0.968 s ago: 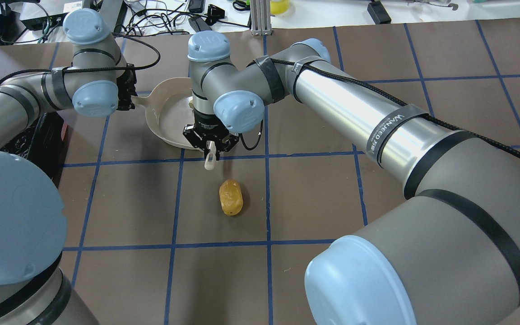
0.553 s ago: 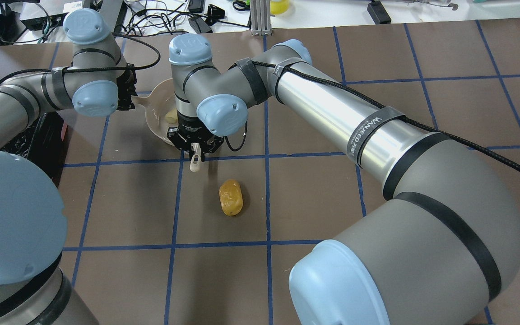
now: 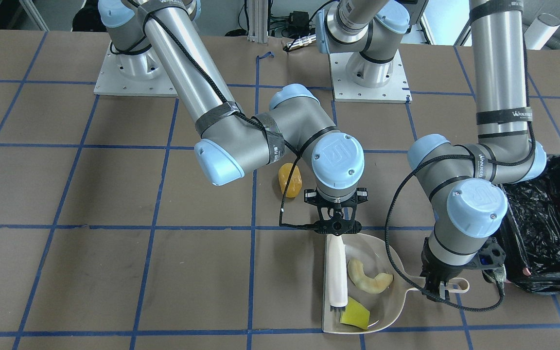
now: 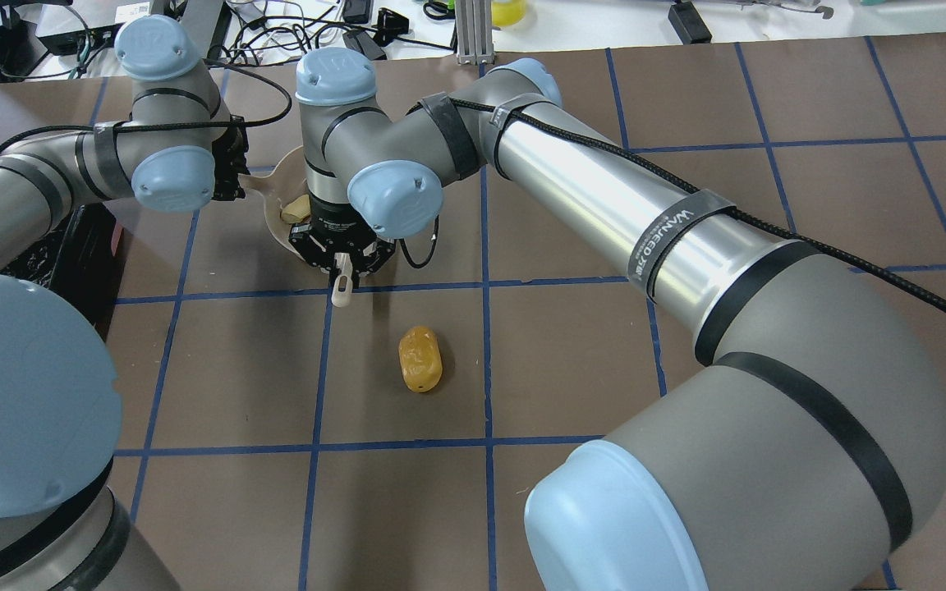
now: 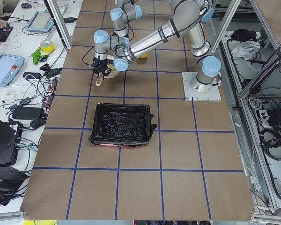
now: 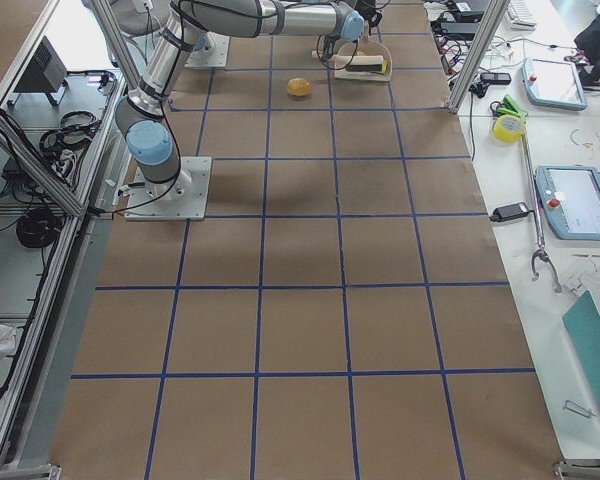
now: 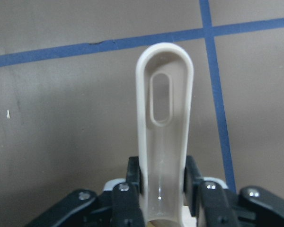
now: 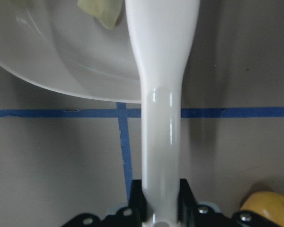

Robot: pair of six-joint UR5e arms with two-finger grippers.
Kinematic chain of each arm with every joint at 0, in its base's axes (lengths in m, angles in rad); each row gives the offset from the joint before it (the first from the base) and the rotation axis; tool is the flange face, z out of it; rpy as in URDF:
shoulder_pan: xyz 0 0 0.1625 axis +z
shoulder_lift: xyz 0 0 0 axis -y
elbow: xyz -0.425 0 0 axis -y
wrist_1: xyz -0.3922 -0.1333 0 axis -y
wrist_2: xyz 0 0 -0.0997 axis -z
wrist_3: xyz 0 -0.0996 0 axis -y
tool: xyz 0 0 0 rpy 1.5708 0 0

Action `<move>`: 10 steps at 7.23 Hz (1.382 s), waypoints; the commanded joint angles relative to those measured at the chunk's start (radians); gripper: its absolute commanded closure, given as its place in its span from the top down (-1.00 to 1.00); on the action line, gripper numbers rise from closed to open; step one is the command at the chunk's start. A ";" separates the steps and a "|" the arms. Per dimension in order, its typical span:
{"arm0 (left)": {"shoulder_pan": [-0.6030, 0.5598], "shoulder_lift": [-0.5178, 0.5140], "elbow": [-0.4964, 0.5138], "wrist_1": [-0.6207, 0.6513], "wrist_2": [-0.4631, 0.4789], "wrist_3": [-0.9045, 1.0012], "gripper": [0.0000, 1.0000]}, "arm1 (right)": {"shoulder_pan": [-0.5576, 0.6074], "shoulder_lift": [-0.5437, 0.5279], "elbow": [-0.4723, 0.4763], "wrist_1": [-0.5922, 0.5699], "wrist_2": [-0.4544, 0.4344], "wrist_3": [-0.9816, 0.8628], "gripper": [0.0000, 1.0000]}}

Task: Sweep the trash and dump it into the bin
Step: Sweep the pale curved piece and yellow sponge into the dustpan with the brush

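Observation:
My left gripper point(image 3: 443, 287) is shut on the handle point(image 7: 163, 123) of the beige dustpan point(image 3: 382, 311), which is held above the table. My right gripper point(image 3: 337, 227) is shut on a white brush point(image 3: 337, 272) whose bristle end lies inside the pan. The pale crescent slice point(image 3: 368, 281) and the yellow wedge point(image 3: 355, 314) lie in the pan beside the brush. The golden-brown lump point(image 4: 420, 359) sits on the table outside the pan, on the robot's side of my right gripper point(image 4: 342, 267). The black-lined bin point(image 3: 542, 228) stands beside my left arm.
The table is brown paper with a blue tape grid. The two arm bases point(image 3: 367, 73) stand at the robot's edge. Cables and devices lie beyond the far edge point(image 4: 342, 33). The bin also shows in the exterior left view point(image 5: 122, 124), close to the dustpan.
My right arm has swung left across the pan with the brush. The crescent slice has come into view and moved left toward the handle side. The lump and my left arm have not moved.

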 commanded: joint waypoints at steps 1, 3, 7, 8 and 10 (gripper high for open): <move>0.000 0.001 -0.002 0.000 -0.001 0.000 -1.00 | -0.035 -0.086 0.019 0.172 -0.074 -0.069 -1.00; 0.001 0.036 -0.006 -0.005 0.002 0.028 -1.00 | -0.080 -0.201 0.107 0.303 -0.124 -0.082 -1.00; 0.020 0.189 -0.171 -0.012 0.015 0.066 -1.00 | -0.080 -0.528 0.561 0.302 -0.111 -0.057 -1.00; 0.020 0.235 -0.242 -0.014 0.015 0.065 -1.00 | -0.072 -0.580 0.644 0.279 -0.106 0.002 -1.00; 0.018 0.315 -0.363 -0.012 0.061 0.056 -1.00 | 0.000 -0.593 0.689 0.222 -0.083 0.091 -1.00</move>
